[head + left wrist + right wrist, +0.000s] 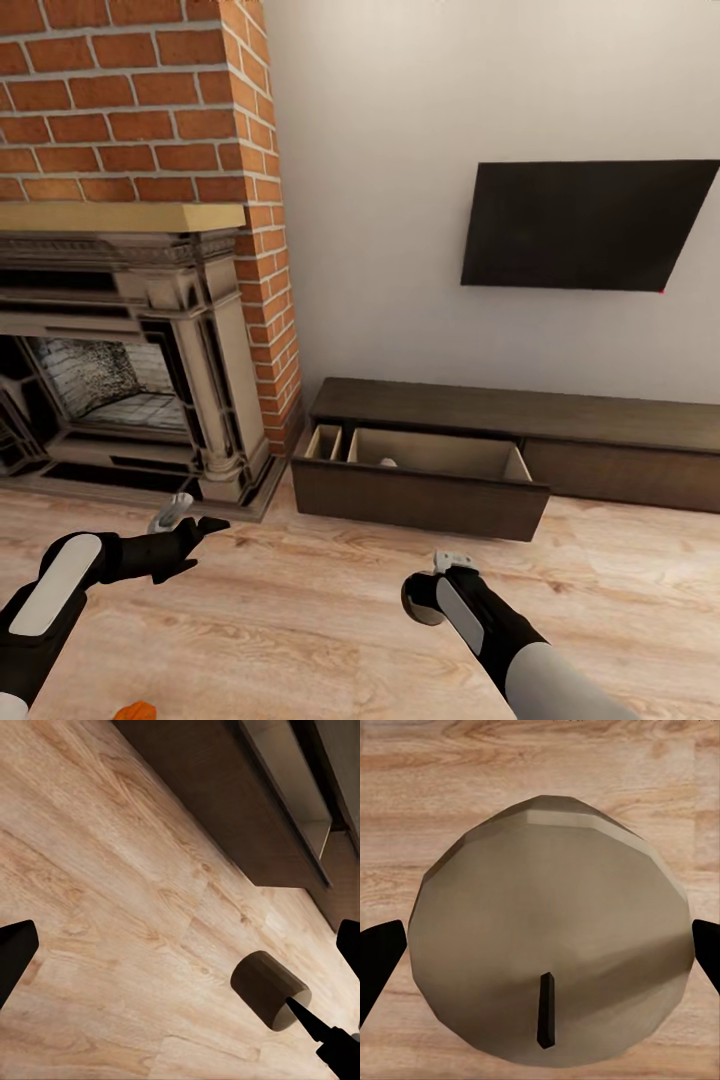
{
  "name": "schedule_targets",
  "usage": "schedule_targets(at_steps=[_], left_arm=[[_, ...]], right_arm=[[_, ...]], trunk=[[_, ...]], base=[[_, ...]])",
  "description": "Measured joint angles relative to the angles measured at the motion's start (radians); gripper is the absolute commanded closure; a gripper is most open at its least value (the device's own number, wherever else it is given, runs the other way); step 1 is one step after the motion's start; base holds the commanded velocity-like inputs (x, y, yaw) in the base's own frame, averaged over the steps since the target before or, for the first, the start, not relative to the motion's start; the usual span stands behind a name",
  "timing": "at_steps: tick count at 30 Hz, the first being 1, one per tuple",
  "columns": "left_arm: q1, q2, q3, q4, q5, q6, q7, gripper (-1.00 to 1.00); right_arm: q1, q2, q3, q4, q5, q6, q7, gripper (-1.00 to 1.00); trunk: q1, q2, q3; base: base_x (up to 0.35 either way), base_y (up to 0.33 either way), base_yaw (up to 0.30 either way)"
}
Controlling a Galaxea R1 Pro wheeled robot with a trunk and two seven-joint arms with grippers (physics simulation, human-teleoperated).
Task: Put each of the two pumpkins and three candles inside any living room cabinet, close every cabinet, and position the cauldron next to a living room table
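The cabinet [560,415] is a long, low, dark-brown unit against the wall, with its left drawer [420,495] pulled out. A small pale object [388,462] lies in the drawer's pale inside. My right gripper [432,592] hangs over the floor in front of the drawer, shut on a stubby beige candle [547,907] with a dark wick. The candle [266,986] also appears in the left wrist view. My left gripper [195,520] is open and empty near the hearth. A bright-orange bit of a pumpkin [135,712] peeks in at the head view's bottom edge.
A brick chimney with an ornate beige-and-black fireplace surround [200,400] stands at the left. Its hearth base reaches onto the wooden floor [300,620]. A dark television [585,225] hangs on the white wall above the cabinet.
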Motion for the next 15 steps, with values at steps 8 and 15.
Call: schedule_targets(at_steps=[8, 15], left_arm=[[0.000, 0.000, 0.000, 0.000, -0.001, 0.000, 0.000, -1.00], [0.000, 0.000, -0.001, 0.000, 0.002, 0.000, 0.000, -1.00]], right_arm=[[0.000, -0.001, 0.000, 0.000, 0.000, -0.001, 0.001, 1.00], [0.000, -0.001, 0.001, 0.000, 0.000, 0.000, 0.001, 1.00]], trunk=[[-0.031, 0.056, 0.025], [-0.042, 0.077, 0.034]], base=[[0.000, 0.000, 0.004], [0.000, 0.000, 0.000]])
